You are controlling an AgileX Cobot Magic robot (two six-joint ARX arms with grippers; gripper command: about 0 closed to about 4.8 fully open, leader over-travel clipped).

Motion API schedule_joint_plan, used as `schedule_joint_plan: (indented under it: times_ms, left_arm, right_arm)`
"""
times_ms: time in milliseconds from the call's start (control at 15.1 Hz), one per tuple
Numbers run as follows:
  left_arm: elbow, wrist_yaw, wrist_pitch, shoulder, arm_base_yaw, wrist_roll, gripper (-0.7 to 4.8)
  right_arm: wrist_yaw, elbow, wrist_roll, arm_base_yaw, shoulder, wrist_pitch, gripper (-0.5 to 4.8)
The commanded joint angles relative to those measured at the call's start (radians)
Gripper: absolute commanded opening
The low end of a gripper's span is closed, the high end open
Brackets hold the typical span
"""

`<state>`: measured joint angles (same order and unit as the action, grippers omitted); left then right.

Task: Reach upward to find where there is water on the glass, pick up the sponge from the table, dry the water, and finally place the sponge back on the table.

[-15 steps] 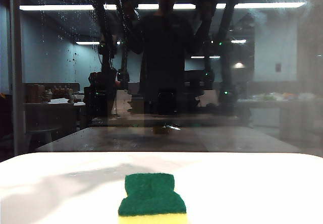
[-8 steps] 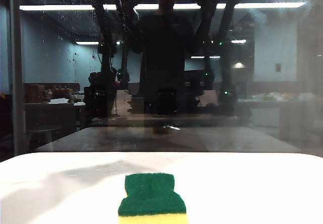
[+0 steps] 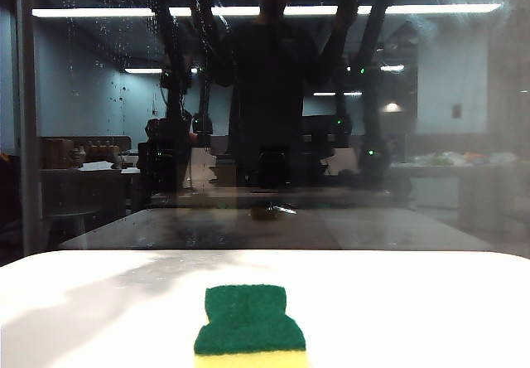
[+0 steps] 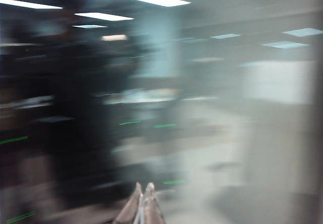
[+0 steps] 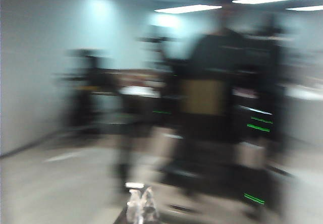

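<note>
Both our claws, left (image 4: 142, 204) and right (image 5: 142, 206), face the glass (image 3: 464, 136) pinched closed, empty; sponge (image 3: 249, 324) on the counter (image 3: 431, 310)

An office-like lab after dark: the glass (image 3: 464, 94) mirrors long ceiling lights (image 3: 439, 8), pale walls, cluttered desks (image 3: 451, 162) and a standing person (image 3: 272, 78) between two robot arms. A white surface (image 3: 414, 302) stands in front.
</note>
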<state>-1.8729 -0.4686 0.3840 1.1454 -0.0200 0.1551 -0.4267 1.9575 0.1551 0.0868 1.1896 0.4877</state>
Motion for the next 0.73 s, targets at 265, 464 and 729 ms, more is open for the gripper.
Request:
schedule_joint_plan:
  times_ms: [265,464,729]
  left_arm:
    - [-0.005,0.433,0.052,-0.006,0.000,-0.224,-0.06]
    - [-0.005,0.419,0.048,-0.006,0.000,-0.230,-0.06]
    - [-0.005,0.419,0.067,-0.015,0.001,-0.230,-0.05]
  right_arm:
    - [0.342,0.004,-0.150,0.000,-0.005,0.040,-0.05]
    - [0.389,0.004,-0.164,0.000,-0.005,0.039,-0.05]
    - [0.407,0.004,-0.165,-0.001,-0.006,0.039,-0.05]
